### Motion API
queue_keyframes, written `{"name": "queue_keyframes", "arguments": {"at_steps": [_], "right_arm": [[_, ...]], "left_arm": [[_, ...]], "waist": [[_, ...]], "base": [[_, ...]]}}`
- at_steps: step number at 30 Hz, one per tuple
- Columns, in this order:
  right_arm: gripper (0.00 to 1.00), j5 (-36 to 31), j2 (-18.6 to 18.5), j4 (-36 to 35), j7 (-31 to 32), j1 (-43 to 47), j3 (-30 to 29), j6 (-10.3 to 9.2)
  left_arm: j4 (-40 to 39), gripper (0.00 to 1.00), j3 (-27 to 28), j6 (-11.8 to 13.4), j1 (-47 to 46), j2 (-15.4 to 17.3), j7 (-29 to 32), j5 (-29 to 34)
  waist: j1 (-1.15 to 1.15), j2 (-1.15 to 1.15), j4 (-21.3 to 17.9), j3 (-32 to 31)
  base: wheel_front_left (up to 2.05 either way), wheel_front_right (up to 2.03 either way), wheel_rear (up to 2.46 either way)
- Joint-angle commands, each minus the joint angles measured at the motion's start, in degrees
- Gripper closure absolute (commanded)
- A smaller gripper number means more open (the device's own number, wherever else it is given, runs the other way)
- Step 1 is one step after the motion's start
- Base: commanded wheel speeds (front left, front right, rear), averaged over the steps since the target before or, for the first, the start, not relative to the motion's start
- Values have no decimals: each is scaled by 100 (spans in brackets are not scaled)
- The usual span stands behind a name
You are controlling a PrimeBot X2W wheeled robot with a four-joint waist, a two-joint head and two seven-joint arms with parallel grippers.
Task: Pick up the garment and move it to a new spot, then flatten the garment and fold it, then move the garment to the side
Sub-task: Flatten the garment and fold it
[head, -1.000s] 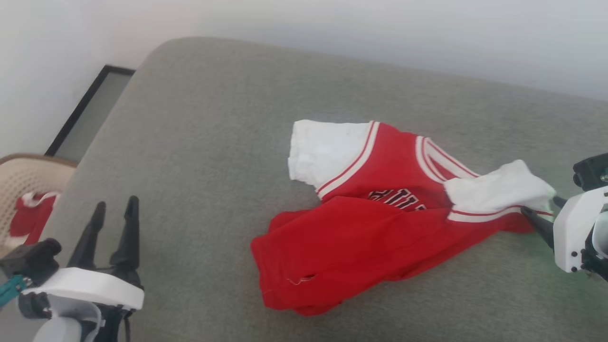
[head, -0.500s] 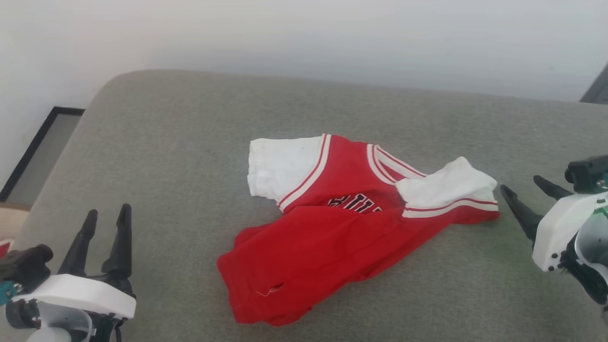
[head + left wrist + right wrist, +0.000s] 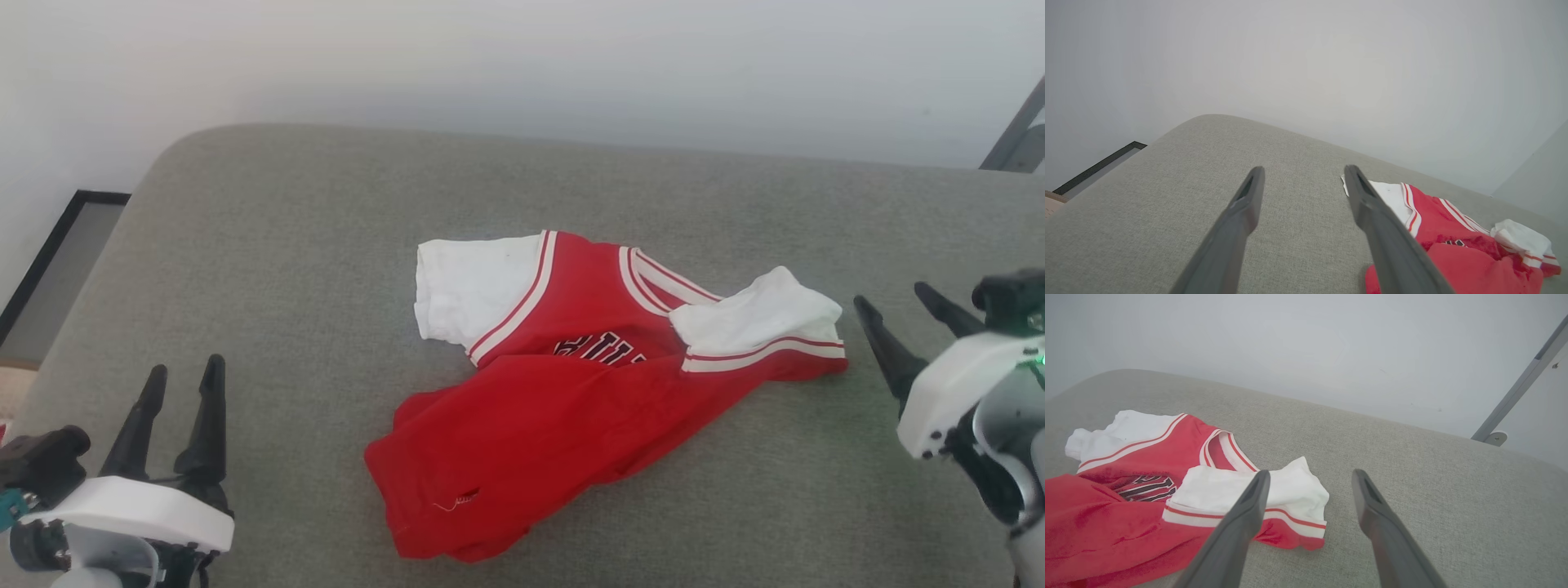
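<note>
A red jersey-style garment [image 3: 571,425] with white sleeves lies crumpled near the middle of a grey fabric-covered worktop [image 3: 286,245], its lower half folded up over the chest lettering. The left claw [image 3: 186,367] hovers well apart from it, fingers spread, empty. The right claw [image 3: 888,294], also spread and empty, sits just beside the nearest white sleeve, not touching.

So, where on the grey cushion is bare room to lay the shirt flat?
The cushion's widest bare patch lies between the left hand and the shirt. A bare strip runs behind the shirt, toward the wall. It is tight between its white sleeve and the right hand.
</note>
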Motion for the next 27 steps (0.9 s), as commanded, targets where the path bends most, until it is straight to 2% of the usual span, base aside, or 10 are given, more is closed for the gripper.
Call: {"name": "queue_keyframes", "arguments": {"at_steps": [1, 8, 13, 27], "right_arm": [[0, -74, 50, 85, 49, -174, -4, 0], [0, -66, 68, 678, 269, -700, 77, 0], [0, 31, -83, 1308, 600, -1214, 312, 0], [0, 753, -568, 2664, 1986, -2489, 1155, 0]], "left_arm": [[-9, 0, -27, -8, -39, -18, -43, -55], [58, 0, -137, -48, -196, -79, -60, -52], [145, 0, -232, -80, -287, -129, -96, -56], [509, 0, -549, -224, -729, -351, -270, -90]], "waist": [[0, 0, 45, 50], [0, 0, 233, 204], [0, 0, 437, 362], [0, 0, 1032, 1007]], "base": [[0, 0, 0], [0, 0, 0], [0, 0, 0], [0, 0, 0]]}}
